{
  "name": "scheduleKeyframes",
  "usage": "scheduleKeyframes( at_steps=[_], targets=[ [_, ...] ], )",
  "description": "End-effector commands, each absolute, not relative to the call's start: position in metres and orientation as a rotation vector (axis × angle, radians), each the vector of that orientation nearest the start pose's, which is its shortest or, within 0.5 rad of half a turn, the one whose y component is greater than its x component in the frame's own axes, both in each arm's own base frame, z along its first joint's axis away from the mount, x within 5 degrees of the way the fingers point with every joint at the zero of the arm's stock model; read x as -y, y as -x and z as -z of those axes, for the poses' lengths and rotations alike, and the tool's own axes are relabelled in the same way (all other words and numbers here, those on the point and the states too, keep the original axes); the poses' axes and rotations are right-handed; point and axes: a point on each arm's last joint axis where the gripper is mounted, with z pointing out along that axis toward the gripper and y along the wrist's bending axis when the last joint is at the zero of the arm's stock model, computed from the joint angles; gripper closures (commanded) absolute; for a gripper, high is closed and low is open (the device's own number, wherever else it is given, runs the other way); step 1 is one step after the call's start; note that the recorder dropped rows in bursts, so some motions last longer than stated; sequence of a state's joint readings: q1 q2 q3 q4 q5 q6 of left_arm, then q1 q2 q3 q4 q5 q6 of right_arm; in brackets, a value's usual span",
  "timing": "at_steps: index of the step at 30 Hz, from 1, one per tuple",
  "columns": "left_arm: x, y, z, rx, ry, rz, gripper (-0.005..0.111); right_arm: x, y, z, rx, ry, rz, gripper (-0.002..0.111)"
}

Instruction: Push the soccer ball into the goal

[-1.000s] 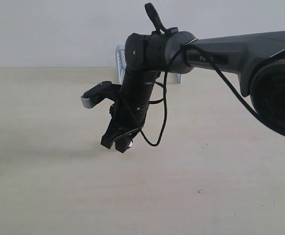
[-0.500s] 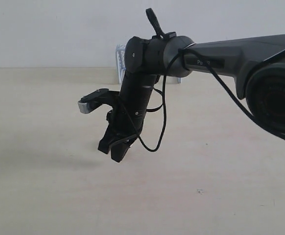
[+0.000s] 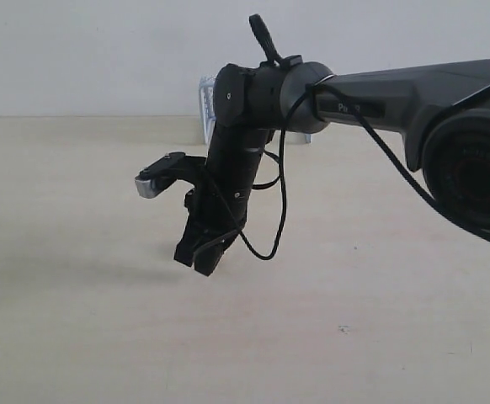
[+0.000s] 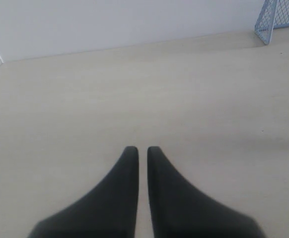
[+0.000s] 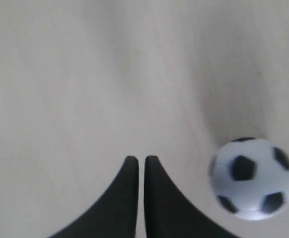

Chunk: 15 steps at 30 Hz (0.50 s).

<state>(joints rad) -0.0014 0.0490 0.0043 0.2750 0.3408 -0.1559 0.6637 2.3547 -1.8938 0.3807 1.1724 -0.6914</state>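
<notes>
While the right gripper (image 3: 201, 259) hangs low over the pale, faintly grained table (image 3: 380, 337), its tapered matte-black fingers (image 5: 127, 198) sit pressed together with only a hairline slit between them, gripping nothing. The soccer ball (image 5: 251, 178), glossy white with black pentagons, rests on the table just beside those fingers; whether it touches them is hard to say. The left gripper (image 4: 142, 148) is likewise closed and empty. The goal (image 4: 278, 17), a pale blue frame with fine mesh, stands well apart at the table's far edge by the white wall (image 4: 109, 20).
</notes>
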Motion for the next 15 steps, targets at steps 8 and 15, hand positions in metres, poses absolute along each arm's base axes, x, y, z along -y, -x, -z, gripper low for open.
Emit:
scheduleKeyframes(
  at_steps=[8, 15],
  targets=[
    [-0.008, -0.057, -0.181, -1.865, -0.035, -0.143, 0.100, -0.312, -0.362, -0.167, -2.363, 1.755, -0.407, 0.108],
    [-0.008, -0.057, -0.181, -1.865, -0.035, -0.143, 0.100, -0.308, -0.355, -0.173, -2.434, 1.769, -0.426, 0.108]
  ],
)
